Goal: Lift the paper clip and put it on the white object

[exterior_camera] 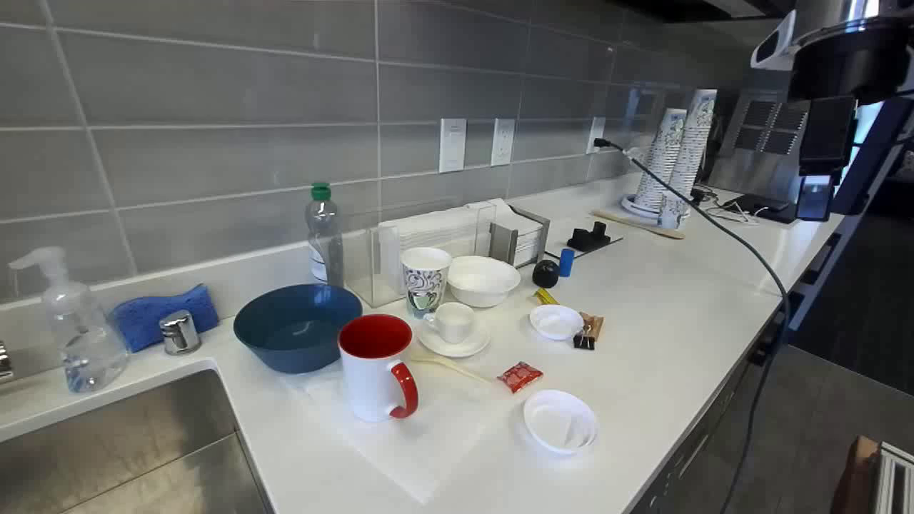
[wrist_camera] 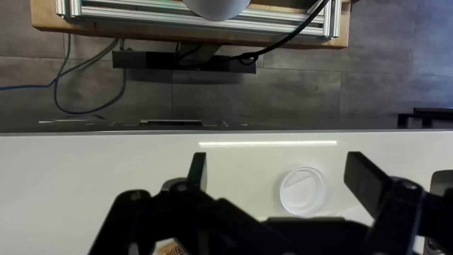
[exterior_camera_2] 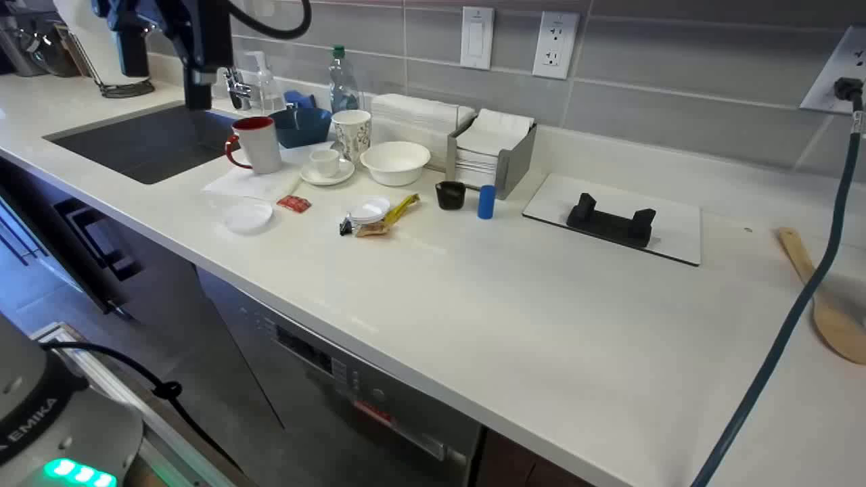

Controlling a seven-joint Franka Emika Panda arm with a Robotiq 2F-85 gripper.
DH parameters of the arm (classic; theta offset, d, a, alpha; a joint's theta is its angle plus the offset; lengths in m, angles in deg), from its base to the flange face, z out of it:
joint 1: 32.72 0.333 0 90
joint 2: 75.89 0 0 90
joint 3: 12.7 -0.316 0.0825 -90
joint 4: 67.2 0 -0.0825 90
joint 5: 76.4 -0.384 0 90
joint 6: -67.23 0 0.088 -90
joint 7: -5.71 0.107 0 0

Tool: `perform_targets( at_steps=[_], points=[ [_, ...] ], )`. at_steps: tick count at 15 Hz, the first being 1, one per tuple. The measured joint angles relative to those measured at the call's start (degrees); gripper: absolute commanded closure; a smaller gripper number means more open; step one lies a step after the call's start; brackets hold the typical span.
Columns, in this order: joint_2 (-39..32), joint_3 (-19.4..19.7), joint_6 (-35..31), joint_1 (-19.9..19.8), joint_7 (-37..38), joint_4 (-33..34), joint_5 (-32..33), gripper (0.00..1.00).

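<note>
Fingers [wrist_camera: 364, 182] hang spread over the pale surface [wrist_camera: 70, 184] in the wrist view. In an exterior view, a larger white dish [exterior_camera: 560, 422] lies nearer than a red packet [exterior_camera: 520, 376]; behind them, the black paper clip [exterior_camera: 584, 343] rests just beside the small white dish [exterior_camera: 556, 322], a white bowl [exterior_camera: 483, 280] farther back.
</note>
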Motion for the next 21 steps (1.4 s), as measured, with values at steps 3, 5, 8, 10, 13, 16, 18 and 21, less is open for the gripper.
perform_targets(
  at_steps=[3,5,8,10,13,16,18,21],
  points=[
    [0.0,0.0,0.0,0.0,0.0,0.0,0.0,0.00],
    [0.0,0.0,0.0,0.0,0.0,0.0,0.0,0.00],
    [0.0,0.0,0.0,0.0,0.0,0.0,0.0,0.00],
    [0.0,0.0,0.0,0.0,0.0,0.0,0.0,0.00],
    [0.0,-0.2,-0.3,-0.2,0.2,0.0,0.3,0.00],
    [-1.9,-1.8,-6.8,-1.0,0.8,0.0,1.5,0.00],
    [-5.8,-2.3,-12.7,-0.8,0.6,0.0,1.5,0.00],
    [-14.1,-2.0,-21.4,-0.1,-2.6,0.0,0.7,0.00]
  ],
)
